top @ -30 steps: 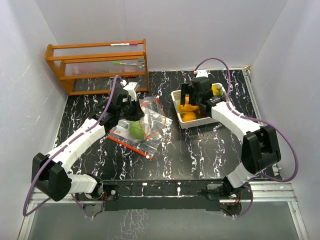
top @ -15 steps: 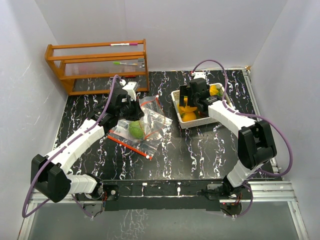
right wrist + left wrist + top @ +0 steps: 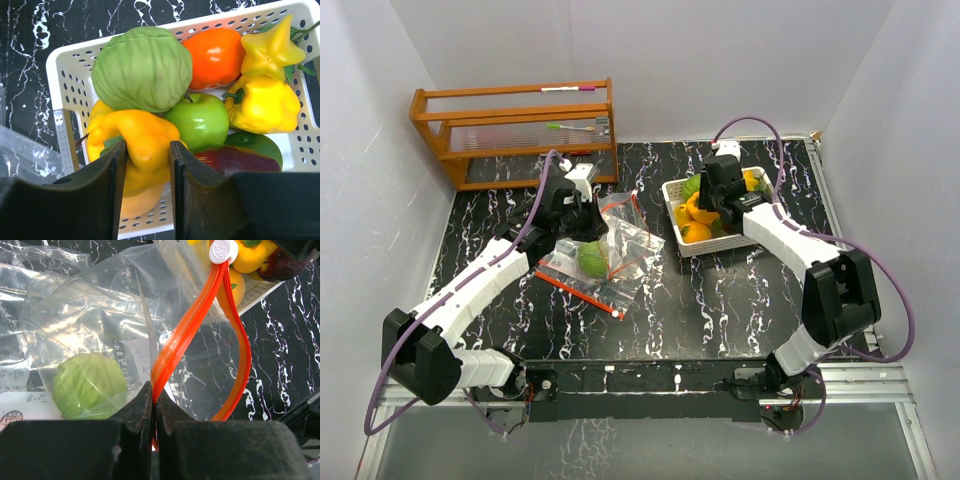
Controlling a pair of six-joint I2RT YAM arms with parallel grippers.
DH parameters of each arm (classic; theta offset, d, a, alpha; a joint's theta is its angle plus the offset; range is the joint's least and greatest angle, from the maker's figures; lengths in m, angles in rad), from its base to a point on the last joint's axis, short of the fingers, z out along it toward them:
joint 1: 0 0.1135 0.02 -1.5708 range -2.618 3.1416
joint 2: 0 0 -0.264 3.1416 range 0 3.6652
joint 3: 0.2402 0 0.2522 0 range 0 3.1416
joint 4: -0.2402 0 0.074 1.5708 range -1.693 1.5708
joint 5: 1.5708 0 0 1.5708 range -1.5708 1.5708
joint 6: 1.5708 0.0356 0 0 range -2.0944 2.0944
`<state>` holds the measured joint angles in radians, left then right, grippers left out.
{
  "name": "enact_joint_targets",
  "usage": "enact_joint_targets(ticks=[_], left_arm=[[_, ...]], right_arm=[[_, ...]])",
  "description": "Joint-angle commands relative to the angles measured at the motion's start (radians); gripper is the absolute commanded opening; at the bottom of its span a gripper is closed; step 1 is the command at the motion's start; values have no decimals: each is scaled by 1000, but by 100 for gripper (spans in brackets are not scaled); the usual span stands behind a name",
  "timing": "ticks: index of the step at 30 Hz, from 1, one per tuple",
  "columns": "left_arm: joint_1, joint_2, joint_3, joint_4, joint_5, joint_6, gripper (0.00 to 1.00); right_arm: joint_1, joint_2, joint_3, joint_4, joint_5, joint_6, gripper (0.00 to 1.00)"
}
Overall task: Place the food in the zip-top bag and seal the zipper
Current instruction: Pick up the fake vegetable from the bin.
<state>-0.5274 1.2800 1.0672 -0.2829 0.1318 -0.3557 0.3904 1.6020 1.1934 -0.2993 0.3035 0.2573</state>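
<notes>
- Two arms reach over a black, white-veined table [image 3: 720, 300] in the top view. The left hand [image 3: 590, 228] sits at the rear edge of a clear plastic zip-top bag [image 3: 625, 262] lying left of centre. A pale green toy cabbage [image 3: 592, 259] lies inside that bag.
- Over at the right rear, the right hand [image 3: 708, 203] is down in a white perforated plastic basket [image 3: 710, 246] heaped with toy food. The basket is near the bag but apart from it.
- One orange-brown wooden rack [image 3: 510, 130] stands at the left rear corner.
- Left wrist view: the left hand is closed tight, pinching one orange zipper strip [image 3: 170, 350] of the bag. The other strip bows away to the right, so the mouth gapes. A round white slider [image 3: 223, 251] sits at the far end, where the strips meet.
- Right wrist view: the right hand is narrow, its fingers [image 3: 107, 190] pressed on either side of a glossy yellow toy bell pepper [image 3: 145, 137] at the near left of the basket.
- Around the pepper lie a second green cabbage [image 3: 142, 67], an orange-red round fruit [image 3: 215, 55], a yellow star fruit [image 3: 270, 47], a green apple [image 3: 200, 120] and a dark red piece [image 3: 232, 160].
</notes>
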Motion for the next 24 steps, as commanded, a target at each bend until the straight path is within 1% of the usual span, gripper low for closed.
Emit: enact_joint_targets(ticks=[1,3,7,8,12,17,20,24], left_arm=[[0,-33,5,18,6,3,0],[0,-33,6,17,5,3,0],[-1,-31,5,20,7,1,0],[0,-31,5,21,8,0,0],[0,-31,1,24,12,-3,0],[0,-29,-3,27,14,-3,0],[0,-26,-3,30,15,-4,0],[0,-15,3,26,16,-5,0]], right_arm=[[3,-80,-9,-7,-14,9,31],[3,-104,-13,-6,-30,14,27],[3,-149,-16,-6,-49,16,9],[4,-159,-18,-7,-53,16,8],[4,-190,-35,-7,-63,22,8],[4,-243,-50,-7,-120,34,8],[3,-302,-46,-20,-194,39,8],[3,-406,-50,-27,-337,43,8]])
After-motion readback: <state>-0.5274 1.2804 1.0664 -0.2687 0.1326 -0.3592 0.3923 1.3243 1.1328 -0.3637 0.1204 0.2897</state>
